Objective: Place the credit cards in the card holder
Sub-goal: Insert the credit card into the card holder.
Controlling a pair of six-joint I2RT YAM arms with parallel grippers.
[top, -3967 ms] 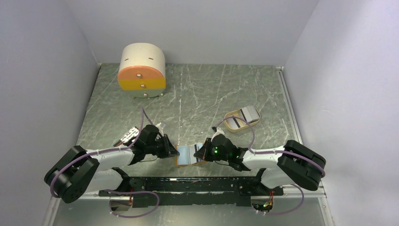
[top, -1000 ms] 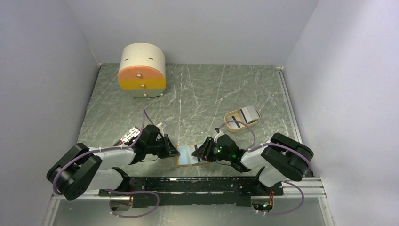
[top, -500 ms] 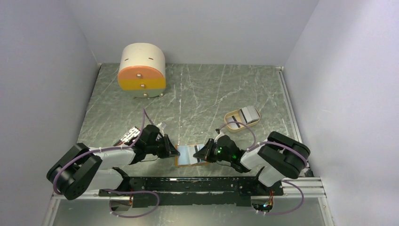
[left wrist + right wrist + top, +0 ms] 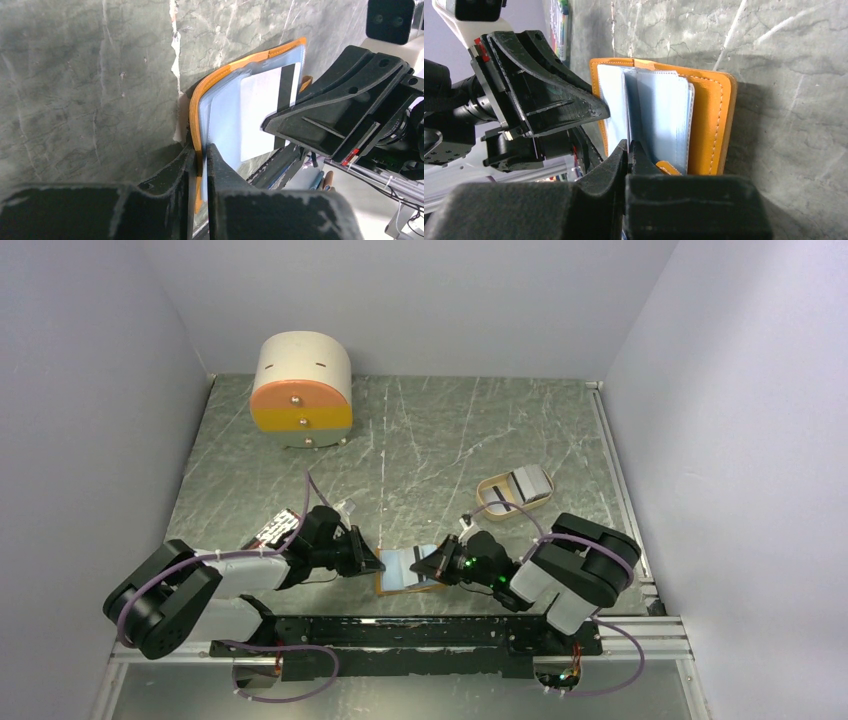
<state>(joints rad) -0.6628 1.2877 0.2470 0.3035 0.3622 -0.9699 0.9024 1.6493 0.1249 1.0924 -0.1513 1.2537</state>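
Top external shows the open card holder (image 4: 402, 571) lying crosswise between the arms: left gripper (image 4: 372, 562) clamps its left edge, right gripper (image 4: 426, 566) pinches its inner sleeves.

You are looking at two arms wearing white shells over chunky black joints: the left arm (image 4: 235, 575) and the right arm (image 4: 545, 580). Lilac cables (image 4: 303, 498) are looping along both and curling below the black base rail (image 4: 400, 628). Green lights (image 4: 462, 565) are glowing at the right wrist. The left gripper (image 4: 201, 150) and the right gripper (image 4: 628, 145) are showing matte black, wedge-shaped fingers (image 4: 599, 172), each gripper carrying a small red mark (image 4: 478, 50).
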